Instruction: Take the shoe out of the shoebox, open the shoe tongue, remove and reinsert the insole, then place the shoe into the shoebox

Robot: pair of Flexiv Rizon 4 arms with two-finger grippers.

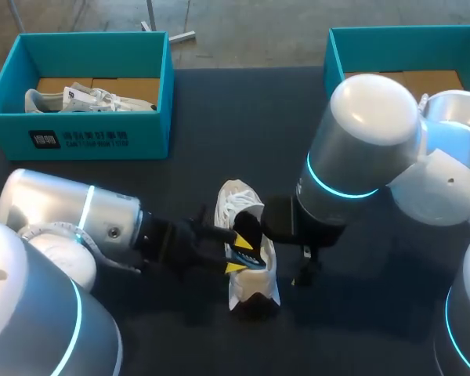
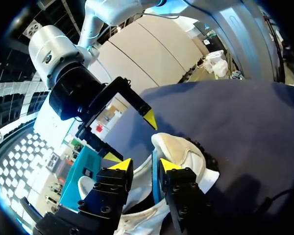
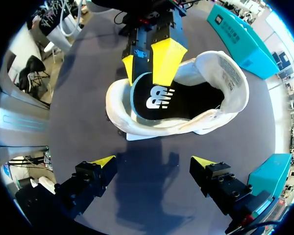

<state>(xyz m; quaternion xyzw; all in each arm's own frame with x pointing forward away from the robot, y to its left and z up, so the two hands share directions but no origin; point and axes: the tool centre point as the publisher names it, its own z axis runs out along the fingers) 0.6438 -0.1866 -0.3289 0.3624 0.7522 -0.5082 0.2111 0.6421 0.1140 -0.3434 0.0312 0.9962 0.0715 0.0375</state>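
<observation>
1. The left jaws stand narrow, yellow fingertips (image 2: 121, 165) pinched on the heel end of the insole (image 3: 181, 100). The insole's blue edge rises above the collar of the shoe (image 3: 186, 128).
2. The right jaws gape wide and hold nothing, fingertips (image 3: 104, 160) well apart. They hover over the bare table (image 1: 180, 188) just beside the shoe, facing its opening.
3. The white shoe rests on the dark table between the two arms. The black insole lies mostly inside it.
4. The left arm (image 1: 70, 211) comes in from the lower left, forearm low and nearly level, wrist pointing at the shoe's heel.
5. The right arm (image 1: 368, 141) comes in from the right. Its large elbow joint hangs over the table and its black wrist bends down at the shoe's side.
6. At the far left, well apart from the shoe, a teal shoebox (image 1: 86, 141) holds a second white shoe (image 1: 86, 98). Another teal shoebox (image 1: 376, 39) sits at the far right, partly behind the right arm.
</observation>
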